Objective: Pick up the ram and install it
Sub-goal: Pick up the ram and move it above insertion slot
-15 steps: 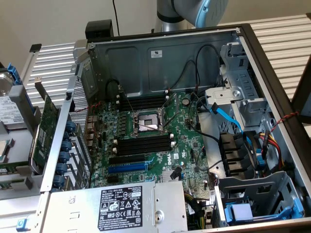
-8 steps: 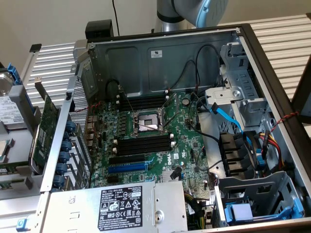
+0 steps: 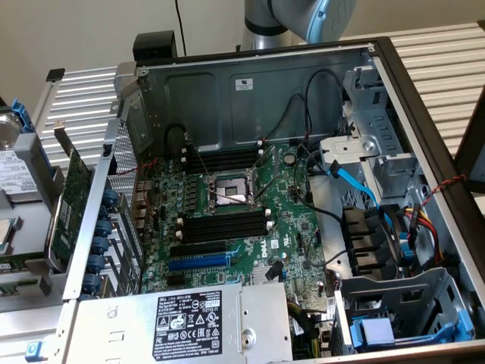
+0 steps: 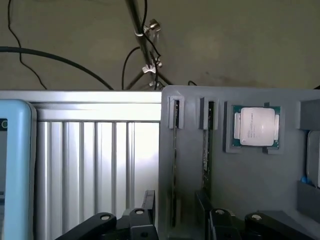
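Two ram sticks stand on edge in the slots of a grey tray [image 4: 280,190]. One ram [image 4: 175,150] lies in line between my fingers, and the second ram [image 4: 205,145] runs next to my dark fingertip [image 4: 202,205]. My gripper [image 4: 175,212] is open, its fingers standing on either side of the first stick's near end without touching it. In the exterior view the open computer case holds the motherboard [image 3: 288,220], with black memory slots [image 3: 223,226] beside the CPU socket [image 3: 231,189]. Part of my arm [image 3: 303,15] rises behind the case.
A processor chip [image 4: 255,126] sits in a tray pocket beyond the sticks. Ribbed metal table [image 4: 95,165] and a light-blue object [image 4: 15,165] lie beside the tray. In the case are a power supply [image 3: 220,318], a blue cable [image 3: 356,182], loose black wires and a drive cage [image 3: 402,303]. A green expansion card [image 3: 72,197] leans outside.
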Robot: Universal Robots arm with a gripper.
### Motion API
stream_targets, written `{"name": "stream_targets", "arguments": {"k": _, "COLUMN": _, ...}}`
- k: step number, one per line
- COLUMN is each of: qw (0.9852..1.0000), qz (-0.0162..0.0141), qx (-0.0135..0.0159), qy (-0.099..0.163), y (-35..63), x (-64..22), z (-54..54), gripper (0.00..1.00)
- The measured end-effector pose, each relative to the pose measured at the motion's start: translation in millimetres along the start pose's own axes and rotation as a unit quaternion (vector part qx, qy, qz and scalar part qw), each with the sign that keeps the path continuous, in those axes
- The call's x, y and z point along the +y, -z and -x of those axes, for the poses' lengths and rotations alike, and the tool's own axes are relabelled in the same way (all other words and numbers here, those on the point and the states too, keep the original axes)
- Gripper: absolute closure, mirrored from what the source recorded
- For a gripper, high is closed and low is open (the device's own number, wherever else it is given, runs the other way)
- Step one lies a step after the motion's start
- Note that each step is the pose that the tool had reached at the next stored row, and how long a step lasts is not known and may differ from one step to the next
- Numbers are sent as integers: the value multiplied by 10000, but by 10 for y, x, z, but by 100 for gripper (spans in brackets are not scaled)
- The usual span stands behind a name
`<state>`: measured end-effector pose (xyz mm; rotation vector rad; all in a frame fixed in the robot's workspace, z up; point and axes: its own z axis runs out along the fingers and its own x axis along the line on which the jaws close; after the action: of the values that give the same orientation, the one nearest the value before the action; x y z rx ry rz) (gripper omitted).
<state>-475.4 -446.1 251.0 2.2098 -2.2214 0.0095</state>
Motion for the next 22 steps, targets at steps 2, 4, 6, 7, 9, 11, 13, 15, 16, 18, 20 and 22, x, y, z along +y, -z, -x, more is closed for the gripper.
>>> {"name": "stream_targets", "arguments": {"k": 2, "qw": 10000, "qz": 1, "qx": 0, "qy": -1, "y": -37, "x": -2, "z": 1, "gripper": 55}}
{"name": "stream_targets", "arguments": {"k": 4, "qw": 10000, "qz": 0, "qx": 0, "qy": 0, "y": -74, "x": -3, "z": 0, "gripper": 55}}
{"name": "stream_targets", "arguments": {"k": 6, "qw": 10000, "qz": 0, "qx": -2, "qy": -1, "y": -110, "x": -3, "z": -1, "gripper": 55}}
{"name": "stream_targets", "arguments": {"k": 7, "qw": 10000, "qz": 1, "qx": -3, "qy": 0, "y": -128, "x": -3, "z": -1, "gripper": 55}}
{"name": "stream_targets", "arguments": {"k": 9, "qw": 10000, "qz": 0, "qx": -5, "qy": -1, "y": -165, "x": -3, "z": -1, "gripper": 55}}
{"name": "stream_targets", "arguments": {"k": 11, "qw": 10000, "qz": 0, "qx": -7, "qy": -1, "y": -201, "x": -3, "z": -1, "gripper": 55}}
{"name": "stream_targets", "arguments": {"k": 13, "qw": 10000, "qz": 0, "qx": -9, "qy": -1, "y": -238, "x": -4, "z": -1, "gripper": 55}}
{"name": "stream_targets", "arguments": {"k": 15, "qw": 10000, "qz": 0, "qx": -10, "qy": 0, "y": -273, "x": -4, "z": -2, "gripper": 55}}
{"name": "stream_targets", "arguments": {"k": 16, "qw": 10000, "qz": 0, "qx": -11, "qy": 0, "y": -292, "x": -4, "z": -2, "gripper": 55}}
{"name": "stream_targets", "arguments": {"k": 18, "qw": 10000, "qz": 0, "qx": -14, "qy": -1, "y": -327, "x": -3, "z": -2, "gripper": 55}}
{"name": "stream_targets", "arguments": {"k": 20, "qw": 10000, "qz": 1, "qx": -15, "qy": 0, "y": -364, "x": -4, "z": -2, "gripper": 55}}
{"name": "stream_targets", "arguments": {"k": 22, "qw": 10000, "qz": 1, "qx": -19, "qy": -1, "y": -401, "x": -4, "z": -1, "gripper": 55}}
